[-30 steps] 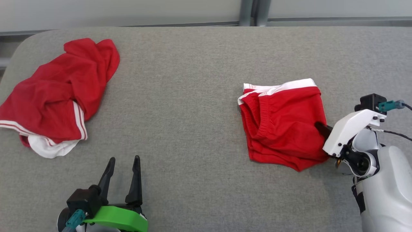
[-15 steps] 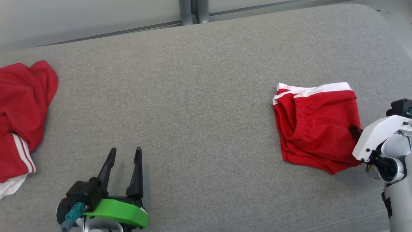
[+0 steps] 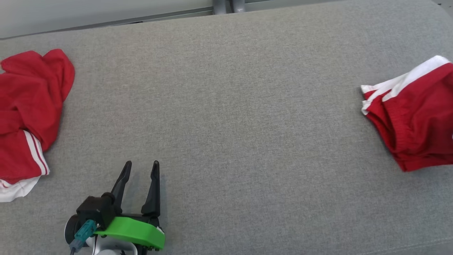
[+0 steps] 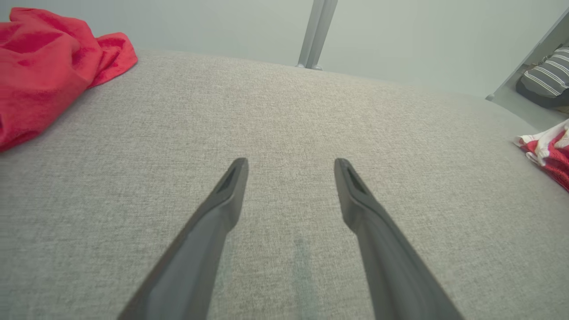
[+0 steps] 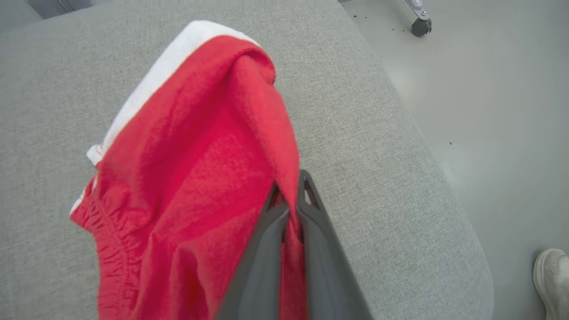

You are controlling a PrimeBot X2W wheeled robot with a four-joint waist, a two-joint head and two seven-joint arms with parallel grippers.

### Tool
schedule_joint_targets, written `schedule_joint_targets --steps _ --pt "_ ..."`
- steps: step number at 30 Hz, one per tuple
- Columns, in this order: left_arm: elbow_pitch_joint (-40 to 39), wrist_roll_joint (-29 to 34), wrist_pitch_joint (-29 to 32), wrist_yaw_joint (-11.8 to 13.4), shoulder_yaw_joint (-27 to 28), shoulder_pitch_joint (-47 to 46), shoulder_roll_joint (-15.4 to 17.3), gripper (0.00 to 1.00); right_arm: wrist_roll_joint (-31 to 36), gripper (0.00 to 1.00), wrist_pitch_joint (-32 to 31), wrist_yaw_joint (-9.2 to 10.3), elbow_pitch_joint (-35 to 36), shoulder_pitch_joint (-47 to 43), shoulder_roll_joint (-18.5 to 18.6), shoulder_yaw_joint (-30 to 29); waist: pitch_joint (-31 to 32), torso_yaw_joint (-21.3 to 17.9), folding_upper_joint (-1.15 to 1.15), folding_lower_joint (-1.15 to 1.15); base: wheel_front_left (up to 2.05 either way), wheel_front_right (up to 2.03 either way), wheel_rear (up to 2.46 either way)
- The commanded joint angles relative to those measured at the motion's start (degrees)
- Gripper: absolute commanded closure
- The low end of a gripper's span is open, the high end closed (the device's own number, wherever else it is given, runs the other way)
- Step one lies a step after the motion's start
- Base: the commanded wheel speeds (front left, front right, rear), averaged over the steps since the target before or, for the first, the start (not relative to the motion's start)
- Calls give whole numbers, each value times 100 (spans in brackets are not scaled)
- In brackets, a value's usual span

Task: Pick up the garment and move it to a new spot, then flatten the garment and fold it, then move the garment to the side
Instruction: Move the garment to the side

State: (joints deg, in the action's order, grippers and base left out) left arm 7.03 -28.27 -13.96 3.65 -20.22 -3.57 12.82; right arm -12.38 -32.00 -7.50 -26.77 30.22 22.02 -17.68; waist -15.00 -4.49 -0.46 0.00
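The folded garment [image 5: 191, 146], red shorts with a white band, lay at the far right of the grey table [image 3: 226, 88]. One ridge of its cloth was pinched by the right gripper [image 5: 291, 189], whose fingers were pressed together on it. Already folded and held by an edge, it looked to be in the last step, the move to the side. The next move would call for setting it down short of the table's rounded edge, just beside the garment, then letting go without dragging the layers out of their fold. Past that edge from the garment were bare floor [image 5: 489, 89], a caster [image 5: 419, 27] and a pale shoe [image 5: 551, 275]; a slide too far could tip the cloth off. Well apart from the garment, across open table, the left gripper [image 3: 141, 163] hovered with fingers spread and nothing between them. Farther off again lay a crumpled red garment [image 3: 28, 113], out of the way.
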Motion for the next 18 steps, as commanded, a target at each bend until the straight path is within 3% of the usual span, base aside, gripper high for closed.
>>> schedule_joint_targets --steps 1,10,18 --pt "19 -15 -17 -38 10 -101 34 0 184 100 55 1 -57 77 99 -103 -9 130 46 0 0 0 0" --pt "-32 33 -1 16 35 -142 140 0 902 100 283 2 -213 336 252 -627 -100 263 46 0 0 0 0" --pt "-177 64 97 64 31 -114 262 0 1490 100 470 2 -319 479 98 -1074 -186 277 46 0 0 0 0"
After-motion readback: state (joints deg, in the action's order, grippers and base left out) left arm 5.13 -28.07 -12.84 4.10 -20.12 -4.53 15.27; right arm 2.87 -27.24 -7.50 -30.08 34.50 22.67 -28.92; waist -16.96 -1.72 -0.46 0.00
